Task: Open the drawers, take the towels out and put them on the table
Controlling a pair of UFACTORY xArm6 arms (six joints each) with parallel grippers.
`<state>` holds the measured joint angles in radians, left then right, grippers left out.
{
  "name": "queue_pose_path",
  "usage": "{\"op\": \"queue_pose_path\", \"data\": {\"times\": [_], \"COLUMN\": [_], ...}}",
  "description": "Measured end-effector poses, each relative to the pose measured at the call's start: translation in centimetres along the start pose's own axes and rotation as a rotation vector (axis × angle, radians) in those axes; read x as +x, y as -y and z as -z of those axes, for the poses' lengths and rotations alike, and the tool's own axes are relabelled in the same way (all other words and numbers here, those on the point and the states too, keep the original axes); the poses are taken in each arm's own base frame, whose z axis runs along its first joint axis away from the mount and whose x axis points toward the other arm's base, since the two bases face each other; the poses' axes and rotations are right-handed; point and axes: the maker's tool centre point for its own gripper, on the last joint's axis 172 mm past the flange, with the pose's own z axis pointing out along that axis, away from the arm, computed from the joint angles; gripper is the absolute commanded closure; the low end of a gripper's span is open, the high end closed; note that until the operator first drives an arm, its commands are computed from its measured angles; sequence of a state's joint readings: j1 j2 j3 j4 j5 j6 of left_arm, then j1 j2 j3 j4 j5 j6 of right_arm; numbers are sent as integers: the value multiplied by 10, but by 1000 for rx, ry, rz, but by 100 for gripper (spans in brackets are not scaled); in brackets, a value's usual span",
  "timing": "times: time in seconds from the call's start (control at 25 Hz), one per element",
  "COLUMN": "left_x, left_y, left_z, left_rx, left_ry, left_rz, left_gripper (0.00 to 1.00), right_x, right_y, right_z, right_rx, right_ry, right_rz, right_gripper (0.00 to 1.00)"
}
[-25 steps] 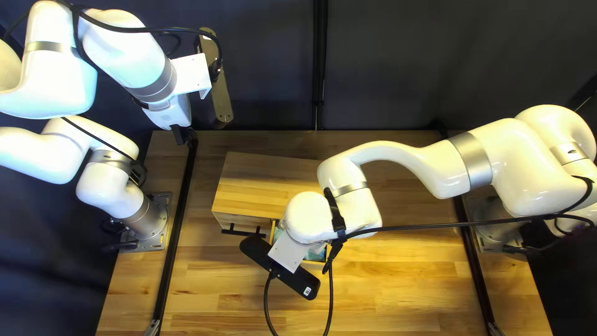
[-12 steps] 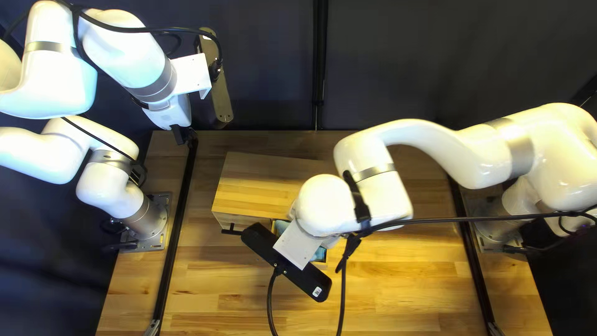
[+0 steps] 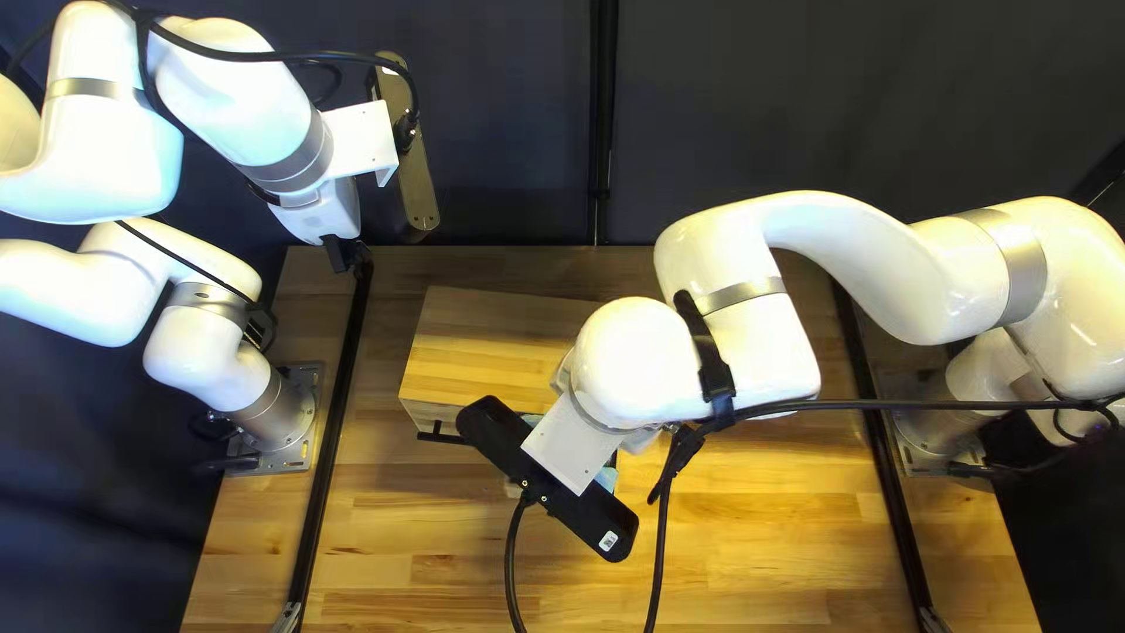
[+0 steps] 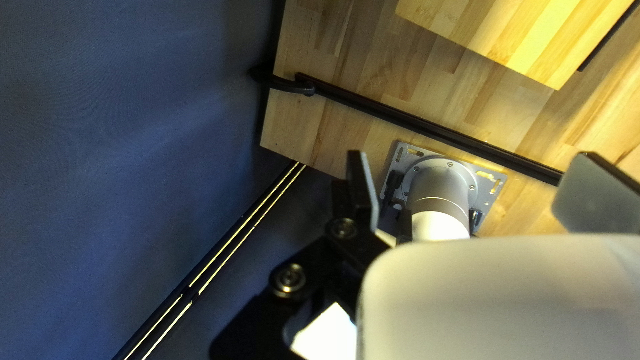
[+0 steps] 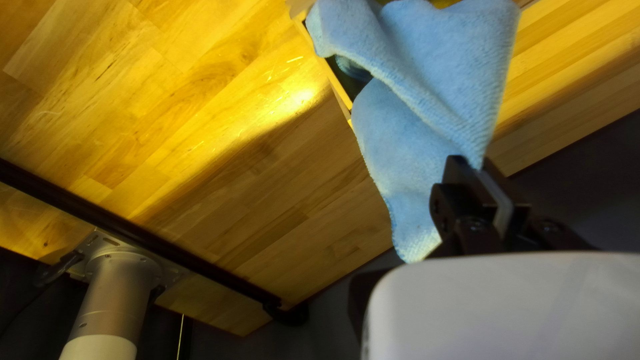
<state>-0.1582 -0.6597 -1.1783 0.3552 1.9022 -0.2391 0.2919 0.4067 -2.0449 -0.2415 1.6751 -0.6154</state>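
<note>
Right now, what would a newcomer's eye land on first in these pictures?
The light blue towel, pinched in the right gripper, drapes ahead of it over the table. Next, the wooden drawer box mid-table in the top left view, the right arm bent over its front. The left gripper hangs open above its arm's base.

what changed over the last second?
Only the right arm moved: it rose and swung toward the top left view's right, its gripper staying shut on the blue towel and carrying it up. The left arm and the cabinet stayed put.
</note>
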Motion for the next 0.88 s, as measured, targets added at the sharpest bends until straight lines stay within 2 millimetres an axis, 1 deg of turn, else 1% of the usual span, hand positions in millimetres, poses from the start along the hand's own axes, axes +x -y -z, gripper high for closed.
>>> {"op": "queue_pose_path", "data": {"times": [0.12, 0.24, 0.36, 0.52, 0.68, 0.88], "left_x": [0, 0, 0, 0, 0, 0], "left_y": [0, 0, 0, 0, 0, 0], "left_z": [0, 0, 0, 0, 0, 0], "left_rx": [0, 0, 0, 0, 0, 0], "left_ry": [0, 0, 0, 0, 0, 0], "left_rz": [0, 0, 0, 0, 0, 0], "left_gripper": [0, 0, 0, 0, 0, 0], "right_x": [-5, -14, -24, -43, -67, -99], "right_y": [-1, -1, -1, 1, 9, 26], "right_z": [0, 9, 30, 69, 105, 126], "right_rx": [-4, -5, -6, -9, -8, 13], "right_ry": [-5, 2, 10, 25, 41, 82], "right_rz": [-11, -22, -34, -48, -61, -76], "right_gripper": [100, 100, 100, 100, 100, 100]}}
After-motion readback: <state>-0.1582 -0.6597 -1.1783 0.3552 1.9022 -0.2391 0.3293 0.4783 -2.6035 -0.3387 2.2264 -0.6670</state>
